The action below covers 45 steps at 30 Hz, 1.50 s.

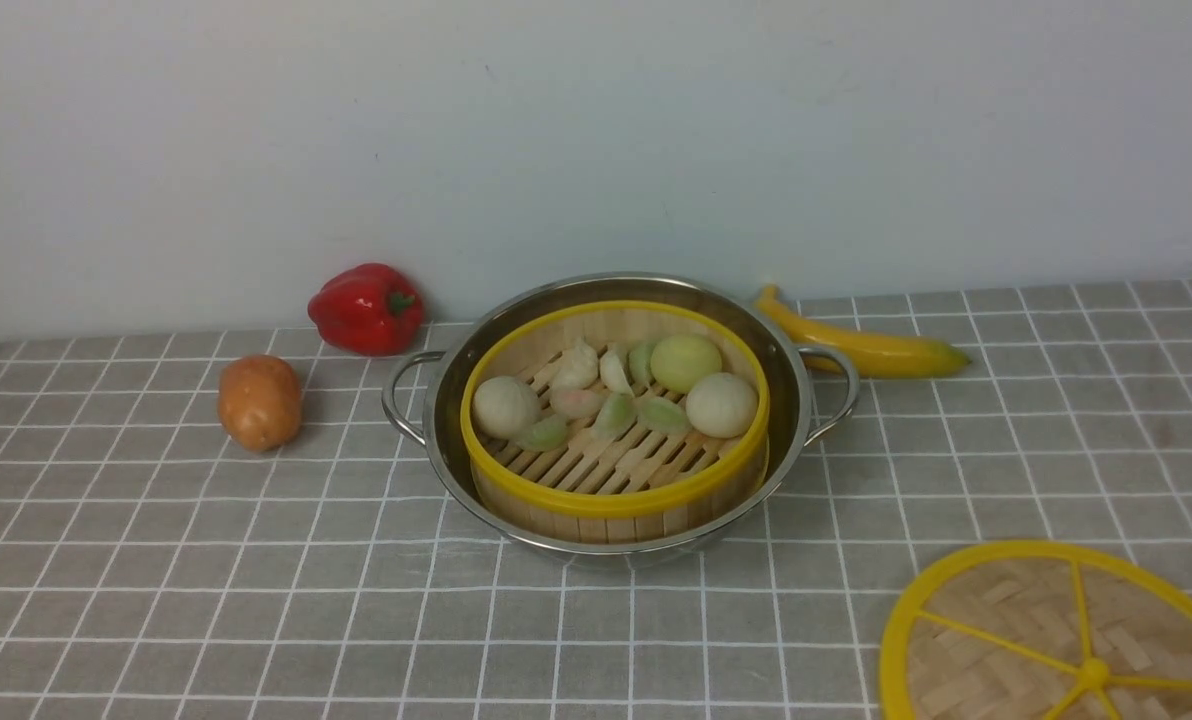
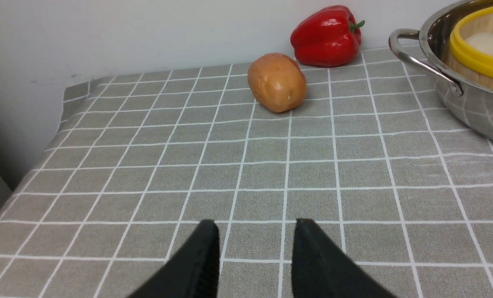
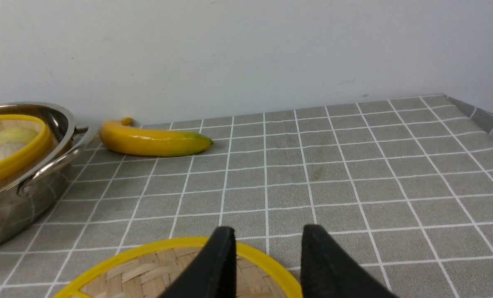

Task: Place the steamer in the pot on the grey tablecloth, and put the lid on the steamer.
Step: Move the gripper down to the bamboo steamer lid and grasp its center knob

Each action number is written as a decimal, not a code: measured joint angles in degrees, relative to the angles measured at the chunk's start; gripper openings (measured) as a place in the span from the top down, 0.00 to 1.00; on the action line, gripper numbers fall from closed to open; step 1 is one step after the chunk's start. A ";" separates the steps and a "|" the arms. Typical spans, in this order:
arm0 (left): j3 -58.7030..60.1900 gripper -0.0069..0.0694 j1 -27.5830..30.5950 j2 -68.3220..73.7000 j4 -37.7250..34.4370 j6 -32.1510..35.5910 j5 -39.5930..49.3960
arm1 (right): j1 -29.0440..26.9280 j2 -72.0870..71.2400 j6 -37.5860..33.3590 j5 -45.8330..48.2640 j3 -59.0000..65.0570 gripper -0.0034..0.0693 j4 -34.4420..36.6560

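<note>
Already the steamer (image 1: 616, 503) sits inside the pot (image 1: 444, 400), which stands on the grey cloth (image 1: 206, 580) near the back wall. The steamer is a round bamboo basket with a thick yellow rim and a slatted floor. It holds three pale round buns (image 1: 504, 405) and several small white and greenish dumplings (image 1: 576, 370). It is narrower than the shiny steel pot, and its rim stands above the pot's edge at the front. The pot has a wire loop handle on each side.

The lid (image 1: 1006, 640) lies flat on the cloth at the near right, well apart from the pot. It is a woven bamboo disc with a yellow rim and yellow spokes meeting at a hub.

The left fingers (image 2: 201, 256) are spread with only cloth between them. The right fingers (image 3: 217, 260) are also spread and pinch nothing. They are at the lid's rim, but I cannot tell if they touch it.

A red pepper (image 1: 366, 308) and a potato (image 1: 259, 402) lie left of the pot, and a banana (image 1: 866, 348) lies to its right.
</note>
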 joint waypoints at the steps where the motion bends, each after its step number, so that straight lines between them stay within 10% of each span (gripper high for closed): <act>1: 0.00 0.59 0.00 0.00 0.00 0.00 0.00 | 0.00 0.00 0.00 0.00 0.00 0.62 0.00; 32: 0.00 0.59 0.00 0.00 0.00 0.00 -0.04 | 0.00 -0.26 10.86 -17.10 -17.73 0.62 17.64; 38: 0.00 0.59 0.00 0.00 0.00 0.00 -0.07 | 1.00 3.63 5.69 4.92 -20.69 0.62 17.22; 45: 0.00 0.59 0.00 0.00 0.00 0.00 -0.12 | 5.48 18.91 -16.22 29.00 -29.01 0.62 19.78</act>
